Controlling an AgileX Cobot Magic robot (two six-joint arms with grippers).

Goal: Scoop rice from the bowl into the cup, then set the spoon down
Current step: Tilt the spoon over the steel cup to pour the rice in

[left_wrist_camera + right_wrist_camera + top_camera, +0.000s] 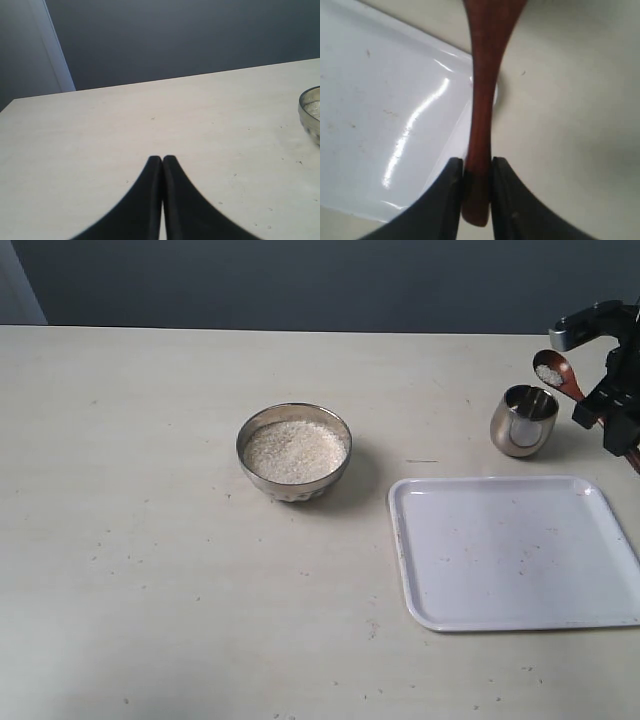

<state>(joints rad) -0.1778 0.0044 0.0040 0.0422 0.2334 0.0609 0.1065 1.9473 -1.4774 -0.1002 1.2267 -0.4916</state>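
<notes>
The steel bowl stands mid-table, filled with white rice; its rim also shows at the edge of the left wrist view. The small steel cup stands at the far right. Just above its far rim hangs the scoop of the reddish-brown spoon, carrying a small heap of rice. My right gripper is shut on the spoon's handle, right of the cup. My left gripper is shut and empty over bare table, out of the exterior view.
A white tray lies at the front right, just in front of the cup; its corner shows under the spoon handle. A dark wall runs behind the table's far edge.
</notes>
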